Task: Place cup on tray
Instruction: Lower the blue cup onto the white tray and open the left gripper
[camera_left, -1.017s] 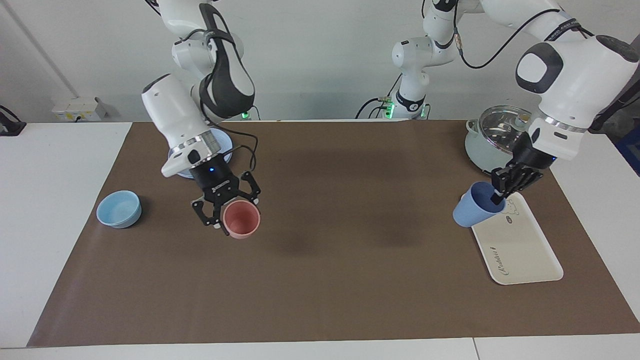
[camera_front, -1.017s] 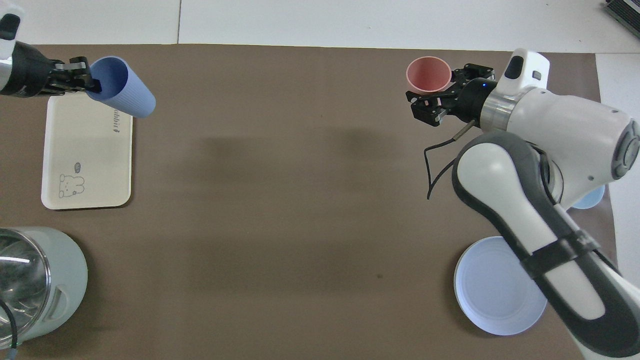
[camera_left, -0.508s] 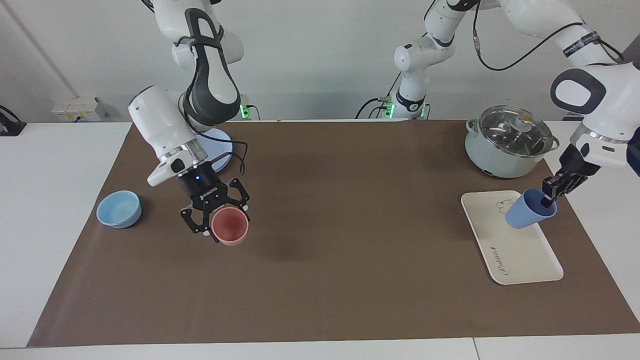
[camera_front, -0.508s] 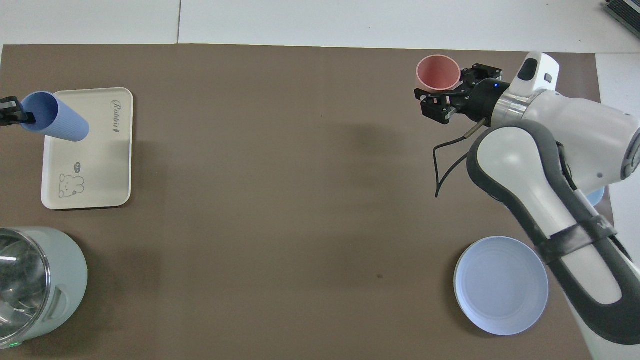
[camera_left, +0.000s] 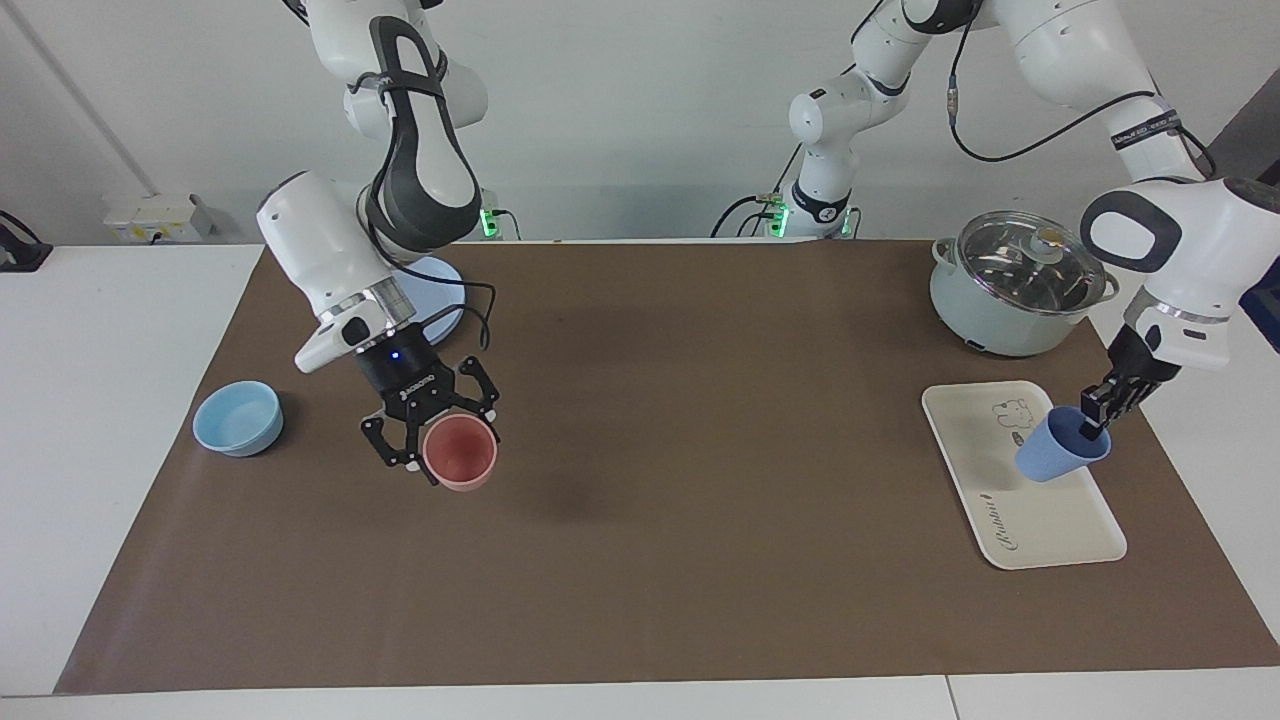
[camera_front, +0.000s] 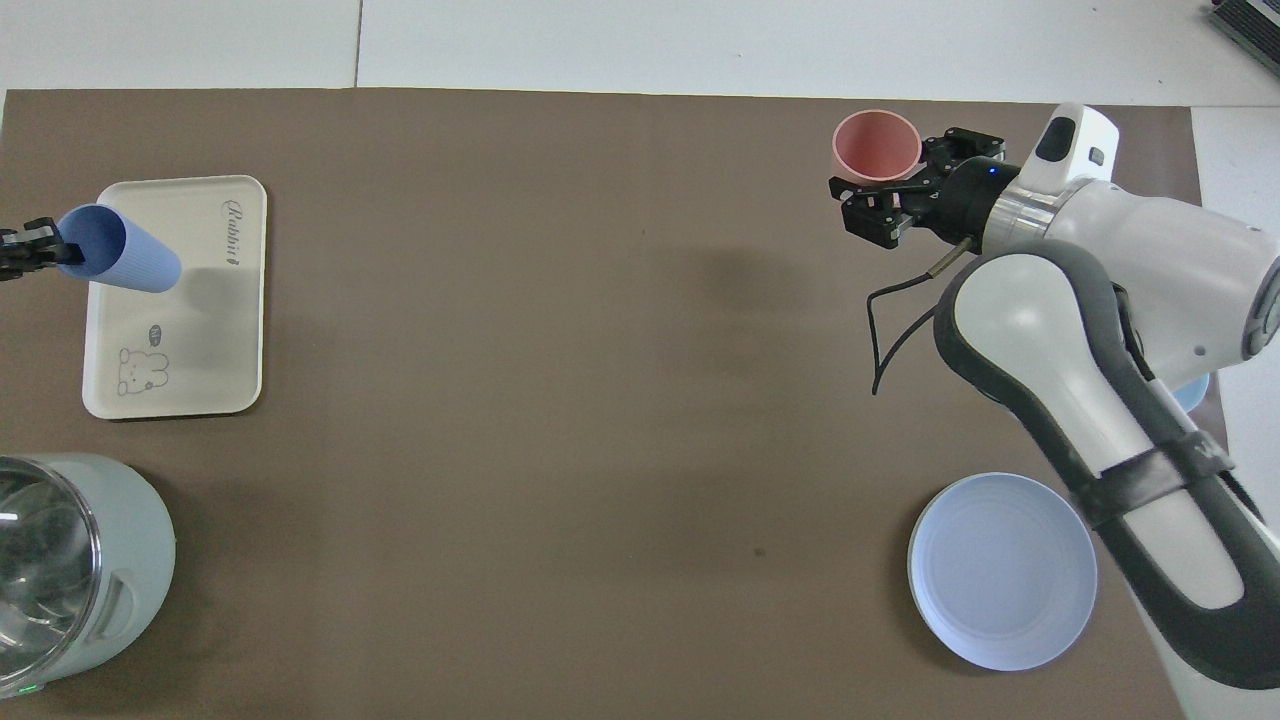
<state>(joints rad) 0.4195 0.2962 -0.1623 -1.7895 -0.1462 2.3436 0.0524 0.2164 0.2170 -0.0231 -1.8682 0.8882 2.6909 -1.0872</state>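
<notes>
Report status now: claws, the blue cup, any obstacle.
Left claw shut on blue cup, tilted over tray. Right claw holding pink cup. Tray bare.

You are looking at a robotics lab set up as a mock kitchen: two white arms (camera_left: 400, 150) mounted at a white table (camera_left: 100, 400), a brown mat (camera_left: 650, 450) over it, bare white wall, trailing cables (camera_left: 760, 205), a wall socket box (camera_left: 155, 215), and toy-like tableware such as a lidded pot (camera_left: 1020, 280).
</notes>
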